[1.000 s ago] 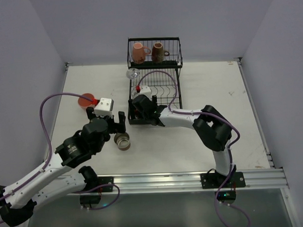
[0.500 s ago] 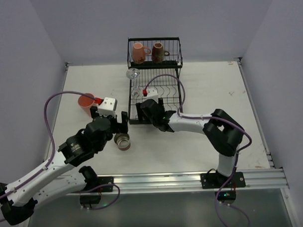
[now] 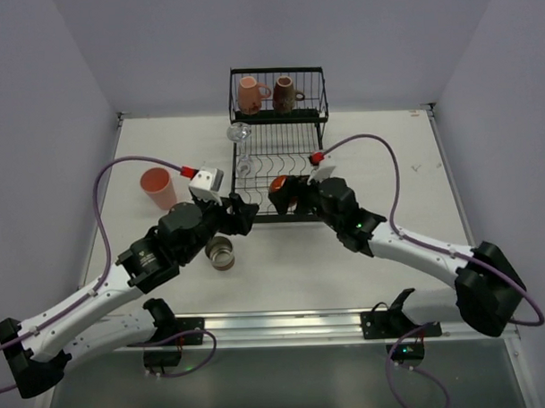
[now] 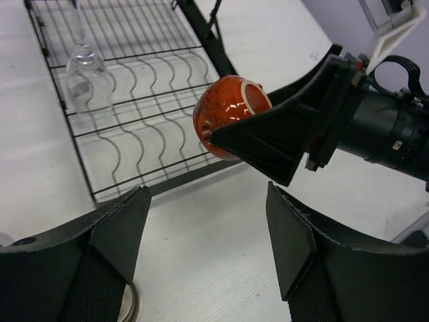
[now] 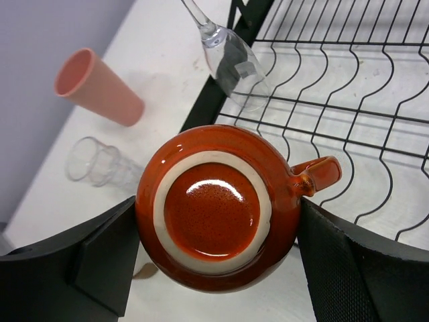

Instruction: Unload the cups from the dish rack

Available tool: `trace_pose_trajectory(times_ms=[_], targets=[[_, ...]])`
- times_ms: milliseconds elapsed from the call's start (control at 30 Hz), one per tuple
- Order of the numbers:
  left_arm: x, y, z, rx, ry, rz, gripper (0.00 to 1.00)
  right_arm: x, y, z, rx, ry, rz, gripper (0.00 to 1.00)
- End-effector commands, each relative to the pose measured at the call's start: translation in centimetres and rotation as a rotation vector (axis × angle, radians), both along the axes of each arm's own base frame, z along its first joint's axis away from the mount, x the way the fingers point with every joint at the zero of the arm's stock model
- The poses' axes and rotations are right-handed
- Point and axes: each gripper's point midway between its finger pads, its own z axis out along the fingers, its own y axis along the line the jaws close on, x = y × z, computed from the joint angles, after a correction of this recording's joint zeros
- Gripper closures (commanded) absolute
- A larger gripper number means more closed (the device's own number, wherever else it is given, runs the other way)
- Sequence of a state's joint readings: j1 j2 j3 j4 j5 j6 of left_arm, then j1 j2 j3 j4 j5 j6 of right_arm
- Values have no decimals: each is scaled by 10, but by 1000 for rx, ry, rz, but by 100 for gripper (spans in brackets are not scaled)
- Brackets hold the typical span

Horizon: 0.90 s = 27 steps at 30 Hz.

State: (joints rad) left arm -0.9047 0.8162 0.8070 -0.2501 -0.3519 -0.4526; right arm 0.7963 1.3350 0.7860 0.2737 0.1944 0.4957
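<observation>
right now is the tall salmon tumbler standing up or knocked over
Upright: the tall salmon tumbler stands on the white table, open mouth up, left of the black wire dish rack.

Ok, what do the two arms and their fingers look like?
Both the left arm and right arm have white shells with black joints. A purple cable loops off each wrist, ending in a red connector beside a white camera box. The fingers are broad, matte black wedges.

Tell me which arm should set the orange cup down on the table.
Left. The right tool grips the orange cup above the dish rack's front edge; the left tool hangs open and empty nearby.
</observation>
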Motion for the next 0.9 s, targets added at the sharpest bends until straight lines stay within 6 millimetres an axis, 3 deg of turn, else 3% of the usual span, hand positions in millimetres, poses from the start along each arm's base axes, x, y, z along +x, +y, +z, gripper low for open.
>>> trace_pose_trajectory(times_ms=[0,33,67,133,167,233,267,333,367,467,667,867], targets=[[-3,-30,39,-229,-32,-79,25,-26,-4,58,278,-47,144,26],[-7,-35,40,-259,-24,-104,27,-24,-17,61,320,-37,139,26],[-8,-42,53,-345,-37,-125,28,-37,-16,70,397,-15,203,26],[-15,-52,46,-399,-2,-172,32,-50,-31,73,460,-5,223,26],[-18,-58,59,-491,-3,-196,33,-60,-30,78,503,15,262,26],[-27,-70,48,-546,36,-268,38,-71,-35,83,550,26,275,26],[-31,-77,59,-636,37,-305,40,-74,-38,83,595,70,262,26],[-42,-89,52,-675,68,-393,44,-78,-45,94,660,92,254,27],[-46,-93,61,-712,55,-433,45,-82,-45,99,715,132,261,27],[-51,-113,52,-699,95,-516,50,-91,-47,111,792,178,281,27],[-55,-117,65,-709,54,-530,53,-99,-52,127,847,166,290,28],[-55,-131,64,-692,64,-574,53,-103,-49,124,862,196,316,28]])
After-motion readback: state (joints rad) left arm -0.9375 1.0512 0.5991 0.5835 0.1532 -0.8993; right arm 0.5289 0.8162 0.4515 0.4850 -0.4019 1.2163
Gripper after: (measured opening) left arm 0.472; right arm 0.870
